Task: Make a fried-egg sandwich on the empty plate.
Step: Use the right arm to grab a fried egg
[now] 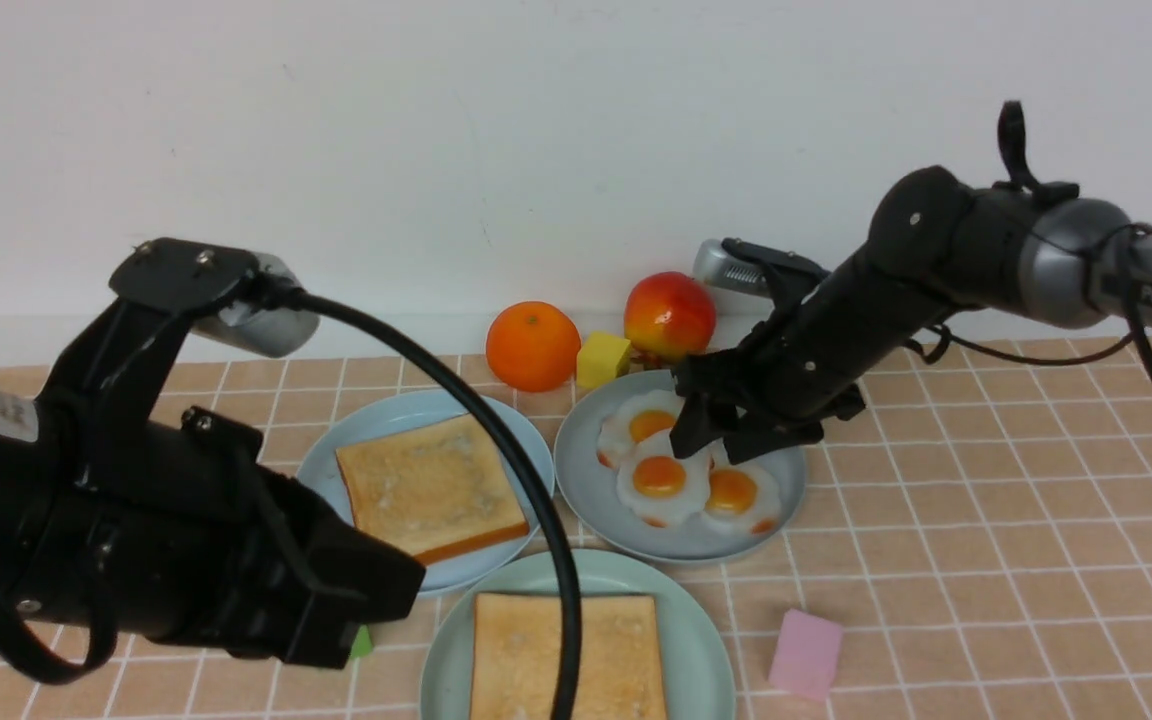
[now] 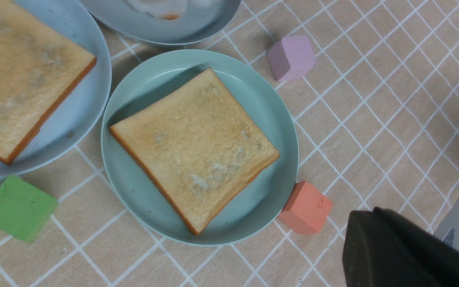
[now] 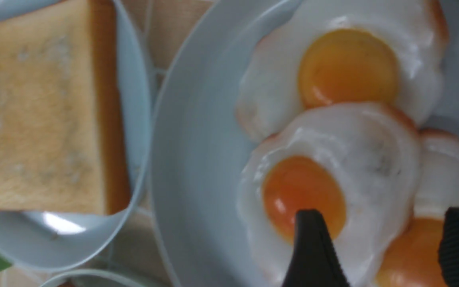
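Note:
The plate (image 1: 706,640) (image 2: 269,103), pale mint green, lies at the front centre and holds one toast slice (image 1: 566,655) (image 2: 195,147). A second toast slice (image 1: 426,485) (image 3: 42,107) rests on the light-blue plate (image 1: 386,410). Three fried eggs overlap on the grey-blue plate (image 1: 581,480) (image 3: 197,159). The middle fried egg (image 1: 661,478) (image 3: 305,195) lies on top. My right gripper (image 1: 711,440) (image 3: 385,223) hovers open just above the eggs, one finger over the middle yolk, the other over the neighbouring egg (image 3: 412,251). My left gripper (image 2: 373,213) is shut and holds nothing, beside the mint plate.
An orange (image 1: 533,345), a yellow cube (image 1: 603,360) and an apple (image 1: 669,315) stand by the back wall. A pink block (image 1: 806,653) (image 2: 292,57), a coral block (image 2: 307,207) and a green block (image 2: 16,207) lie around the mint plate.

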`<state>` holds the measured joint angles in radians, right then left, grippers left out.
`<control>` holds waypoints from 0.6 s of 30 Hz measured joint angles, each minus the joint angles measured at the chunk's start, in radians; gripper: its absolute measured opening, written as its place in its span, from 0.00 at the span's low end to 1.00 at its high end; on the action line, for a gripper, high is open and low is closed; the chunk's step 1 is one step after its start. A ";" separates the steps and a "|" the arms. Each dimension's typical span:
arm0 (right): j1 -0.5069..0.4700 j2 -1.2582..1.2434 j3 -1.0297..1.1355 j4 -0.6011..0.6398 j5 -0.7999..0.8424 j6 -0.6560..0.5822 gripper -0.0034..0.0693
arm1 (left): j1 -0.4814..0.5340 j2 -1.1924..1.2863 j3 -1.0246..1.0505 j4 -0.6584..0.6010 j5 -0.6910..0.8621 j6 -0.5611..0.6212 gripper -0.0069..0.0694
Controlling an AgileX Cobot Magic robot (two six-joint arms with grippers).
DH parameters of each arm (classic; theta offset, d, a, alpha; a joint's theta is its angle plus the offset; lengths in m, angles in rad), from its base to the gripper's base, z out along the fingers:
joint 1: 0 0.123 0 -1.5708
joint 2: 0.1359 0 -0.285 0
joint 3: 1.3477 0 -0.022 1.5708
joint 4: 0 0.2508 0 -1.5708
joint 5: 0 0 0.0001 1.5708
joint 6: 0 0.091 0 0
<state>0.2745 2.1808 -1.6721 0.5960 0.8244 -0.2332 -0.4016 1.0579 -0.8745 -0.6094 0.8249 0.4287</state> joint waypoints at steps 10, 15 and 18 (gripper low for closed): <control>-0.004 0.042 -0.004 0.049 -0.040 0.000 0.44 | 0.000 0.000 0.000 0.003 0.000 0.000 0.07; -0.005 0.044 -0.007 0.063 -0.036 0.000 0.17 | 0.000 -0.001 0.000 0.004 0.000 0.000 0.07; -0.010 0.041 -0.007 0.068 -0.030 0.000 0.18 | 0.000 -0.001 0.000 0.006 0.000 0.000 0.07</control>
<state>0.2649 2.2213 -1.6793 0.6643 0.7945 -0.2332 -0.4016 1.0571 -0.8745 -0.6034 0.8249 0.4287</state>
